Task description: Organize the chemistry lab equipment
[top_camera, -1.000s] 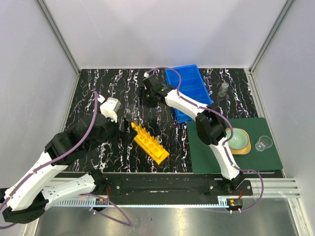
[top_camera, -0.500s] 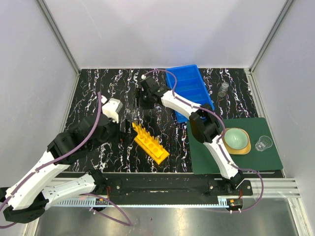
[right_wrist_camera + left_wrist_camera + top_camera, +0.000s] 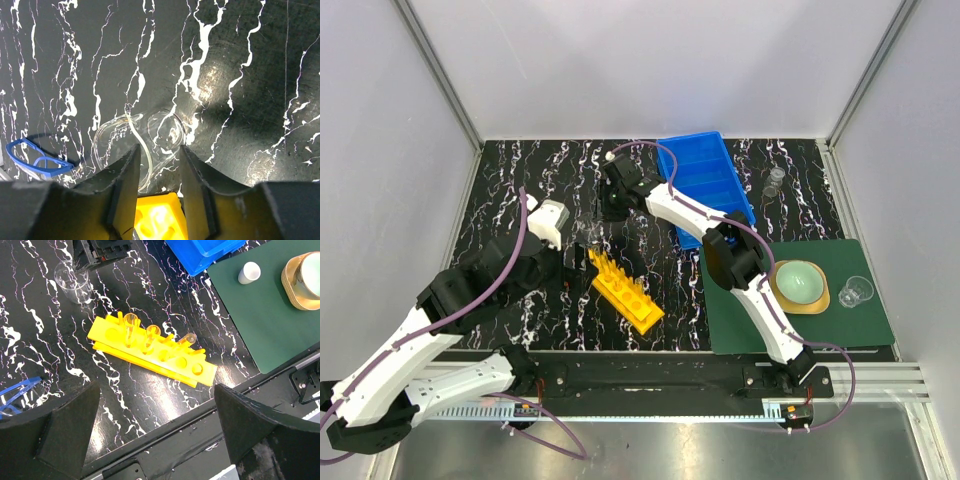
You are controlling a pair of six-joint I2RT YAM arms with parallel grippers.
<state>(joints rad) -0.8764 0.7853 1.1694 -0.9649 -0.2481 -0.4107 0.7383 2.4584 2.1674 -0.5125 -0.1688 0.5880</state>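
Since a second ago the right arm has swung its elbow left, off the pale green dome (image 3: 799,281), which now shows whole on the dark green mat (image 3: 790,330). The right gripper (image 3: 606,212) has edged left, near the blue divided bin (image 3: 705,180). Over the last half second almost nothing has shifted.

From above, the clear beaker (image 3: 165,131) is little more than a glint. The right wrist camera shows it upright on the marbled black table (image 3: 240,60), its rim at the tips of the part-spread fingers (image 3: 122,185), just beyond the end of the yellow rack (image 3: 160,222). I cannot tell whether the pads press the glass.

The left wrist view adds three glass tubes (image 3: 131,320) standing in that rack, and a white round piece (image 3: 248,272) on the mat (the right arm hides it from overhead). Blue safety glasses (image 3: 17,390) lie left of the rack. The left gripper (image 3: 156,390) hangs above the rack, spread wide and holding nothing.

Only the top view shows a small glass vial (image 3: 775,181) right of the bin and a second beaker (image 3: 855,291) on the mat.
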